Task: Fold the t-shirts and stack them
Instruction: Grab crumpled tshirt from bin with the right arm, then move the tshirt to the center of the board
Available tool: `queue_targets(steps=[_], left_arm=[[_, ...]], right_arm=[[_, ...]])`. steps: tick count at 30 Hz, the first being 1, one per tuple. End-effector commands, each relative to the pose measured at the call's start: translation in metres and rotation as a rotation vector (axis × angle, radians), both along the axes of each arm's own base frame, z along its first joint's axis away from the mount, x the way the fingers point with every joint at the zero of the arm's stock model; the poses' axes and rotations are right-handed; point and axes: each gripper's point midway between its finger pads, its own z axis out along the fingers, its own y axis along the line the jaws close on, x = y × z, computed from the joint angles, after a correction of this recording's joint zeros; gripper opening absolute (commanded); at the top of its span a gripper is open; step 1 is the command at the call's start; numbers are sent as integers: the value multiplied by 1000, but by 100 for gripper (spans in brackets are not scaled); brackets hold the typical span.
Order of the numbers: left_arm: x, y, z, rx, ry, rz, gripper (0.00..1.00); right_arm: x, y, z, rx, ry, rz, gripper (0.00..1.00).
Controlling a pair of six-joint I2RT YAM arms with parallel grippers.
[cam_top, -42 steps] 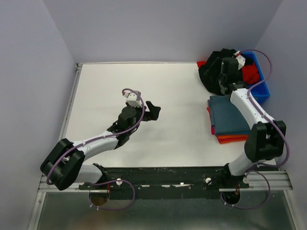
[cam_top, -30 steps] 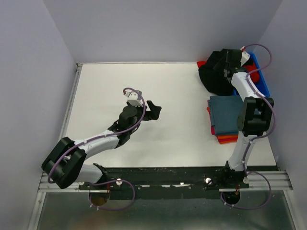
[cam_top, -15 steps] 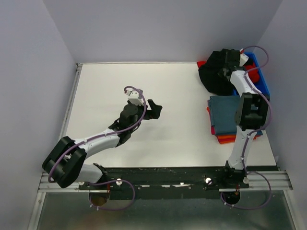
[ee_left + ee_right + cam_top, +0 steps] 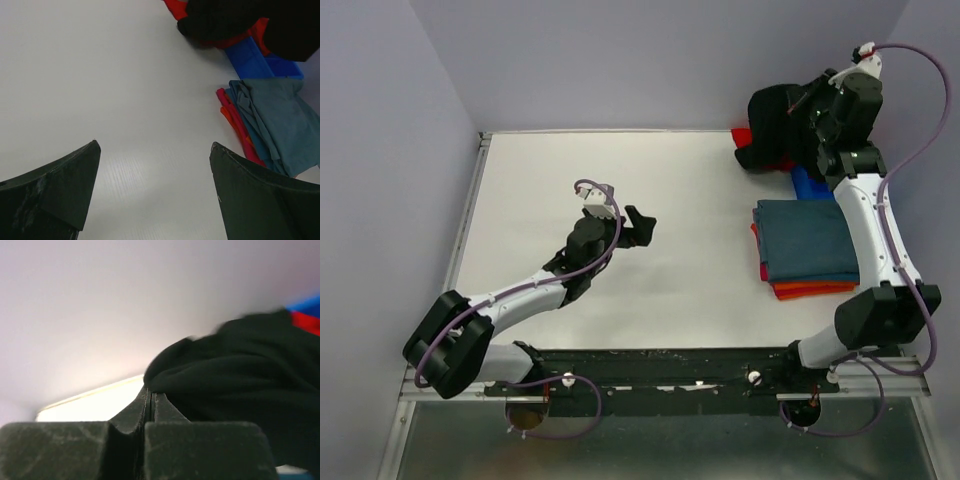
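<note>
My right gripper (image 4: 812, 106) is raised at the back right, shut on a fold of the black t-shirt (image 4: 775, 125). In the right wrist view the cloth (image 4: 240, 380) bunches at the closed tips of the gripper (image 4: 151, 392). The shirt hangs over a red t-shirt (image 4: 742, 135) and the bin. A folded stack lies by the right arm: slate-blue t-shirt (image 4: 805, 240) on top, orange t-shirt (image 4: 810, 290) below. My left gripper (image 4: 642, 228) hovers open over mid-table, with nothing between its fingers in its wrist view (image 4: 154, 144).
The blue plastic bin (image 4: 808, 184) stands at the back right corner, mostly hidden under the black cloth, with red cloth inside (image 4: 305, 322). Grey walls close the table at the back and on both sides. A metal rail runs along the left edge.
The right gripper has shut on the black t-shirt and swung up and back, lifting the cloth off the bin. The left arm has barely moved.
</note>
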Motion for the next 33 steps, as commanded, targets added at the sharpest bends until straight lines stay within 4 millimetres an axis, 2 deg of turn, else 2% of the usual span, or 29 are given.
queue_targets(steps=[1,4,7,9,11,12,13,14,15,16,18,20,23,25,26,27,28,31,33], left_arm=[[2,11,4,10,-11,58,99],[6,21,2,26,7,115,99],[9,41,-2,46,36,228,99],[9,57,0,53,39,304,99],[8,70,4,46,34,367,99],[6,76,10,31,24,387,99],[5,81,13,24,14,406,99],[3,84,15,15,6,414,99],[1,87,21,1,-8,419,99],[-1,88,25,-6,-19,417,99],[-4,90,33,-13,-44,412,99],[-6,91,37,-7,-56,412,99],[-6,93,40,18,-52,416,99],[-8,98,38,43,-25,434,99],[-9,101,34,58,-3,445,99],[-11,103,31,74,20,452,99],[-13,107,26,93,43,464,99],[-23,115,16,111,94,477,98],[-33,117,3,142,137,446,94]], right_arm=[[-59,106,115,-100,-316,397,1],[-99,165,152,-103,-361,646,1],[-138,208,175,-102,-395,833,1],[-160,220,186,-103,-422,881,1],[-167,219,188,-65,-424,872,1],[-162,215,183,-52,-407,830,6],[-156,208,176,-46,-385,777,26],[-145,199,161,-24,-333,698,63],[-136,187,143,-9,-278,614,85],[-133,181,127,-12,-244,575,89],[-129,173,91,-20,-171,527,90],[-133,177,48,-24,-107,559,89],[-152,190,-5,-20,-34,674,82],[-164,197,-58,-8,60,737,77],[-171,201,-67,-3,71,774,72],[-179,205,-88,4,113,800,70],[-187,208,-114,5,165,818,70],[-211,224,-162,-12,250,882,69],[-225,233,-193,-41,317,903,68]])
